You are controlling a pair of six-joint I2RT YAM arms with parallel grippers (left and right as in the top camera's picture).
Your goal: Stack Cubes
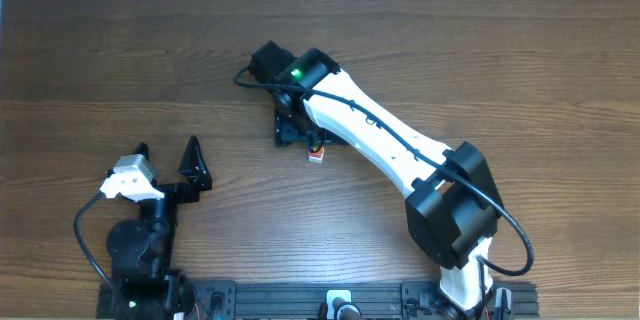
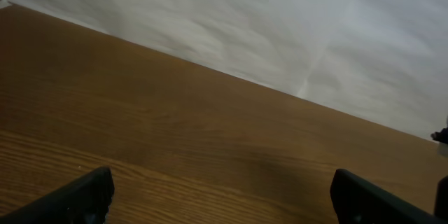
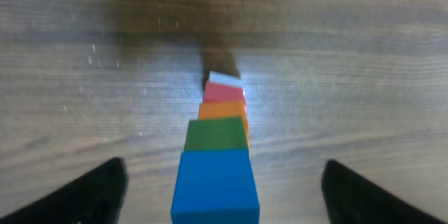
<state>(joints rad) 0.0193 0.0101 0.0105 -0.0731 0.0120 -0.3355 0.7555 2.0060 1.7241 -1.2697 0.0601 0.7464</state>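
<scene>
Stack (image 3: 217, 147): five cubes in one upright column near the middle of the surface (image 1: 500, 50). In the top view just a red and pale corner of it peeks out from under the right arm (image 1: 380, 135).
Order, top down: blue cube (image 3: 214, 185), green cube (image 3: 217, 134), orange cube (image 3: 224, 110), red cube (image 3: 225, 92), pale cube (image 3: 224, 79) at the foot, resting on the wood.
Right tool (image 3: 224, 175): open, holding nothing. Its fingers (image 3: 91, 192) stand wide apart, one on either side of the blue cube, with bare wood showing in both gaps. It touches no cube. I cannot tell how high it sits above the column.
Right arm: based at 5 o'clock on the surface, it stretches across the middle toward 11 o'clock, its wrist lying at 11 o'clock of the stack's visible corner.
Left tool (image 1: 167, 145): open and empty, jaws spread. It is at 8 o'clock of the stack and well apart from it.
Left arm (image 1: 140, 230): folded close above its base at 7 o'clock.
Left wrist view: bare wood running back to a white wall (image 2: 280, 21).
</scene>
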